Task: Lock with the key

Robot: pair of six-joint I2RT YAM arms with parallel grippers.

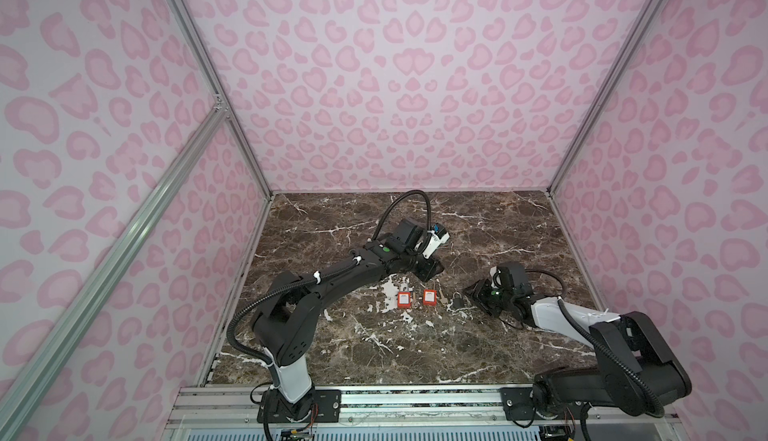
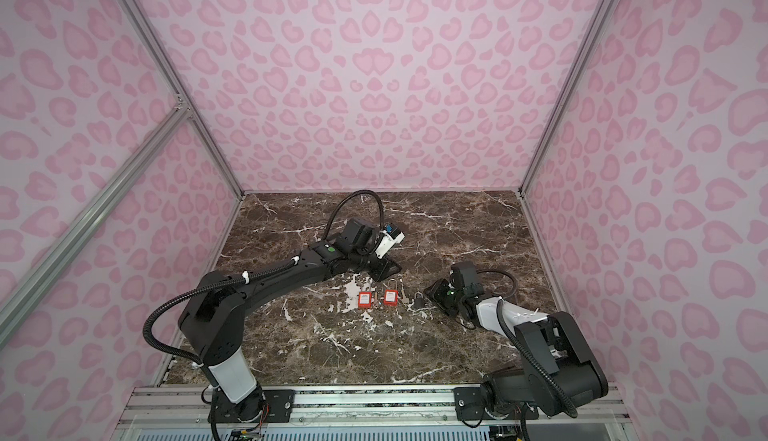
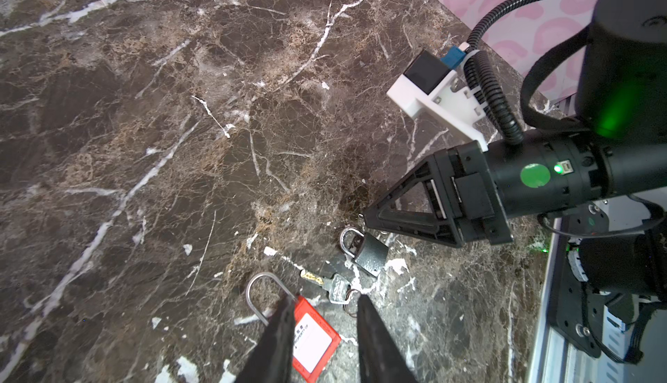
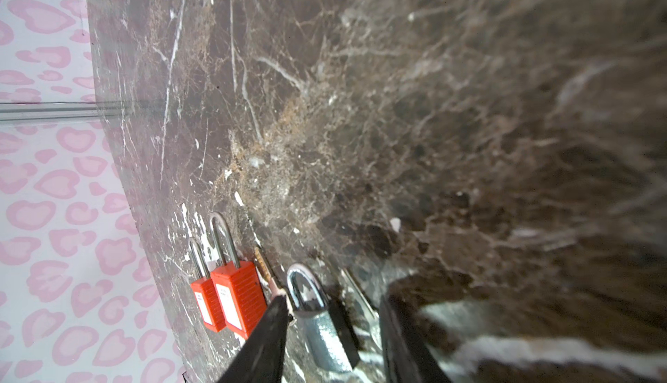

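A small grey padlock (image 4: 321, 330) lies flat on the marble table (image 1: 374, 347), its shackle closed. My right gripper (image 4: 332, 298) is open and beside it, with its fingertips just short of it. In both top views this gripper (image 1: 473, 291) sits just right of the grey padlock (image 1: 457, 301). A silver key (image 3: 335, 286) on a ring lies between the grey padlock (image 3: 368, 253) and a red padlock (image 3: 314, 341). My left gripper (image 3: 325, 298) hangs open over that red padlock's shackle end and holds nothing. From above, the left gripper (image 1: 432, 270) is behind the red padlock (image 1: 429, 297).
A second red padlock (image 1: 402, 299) lies left of the first; both appear side by side (image 4: 205, 305) in the right wrist view. The pink walls (image 1: 374, 85) and aluminium frame close in the table. The arm bases stand on the front rail (image 1: 415, 401).
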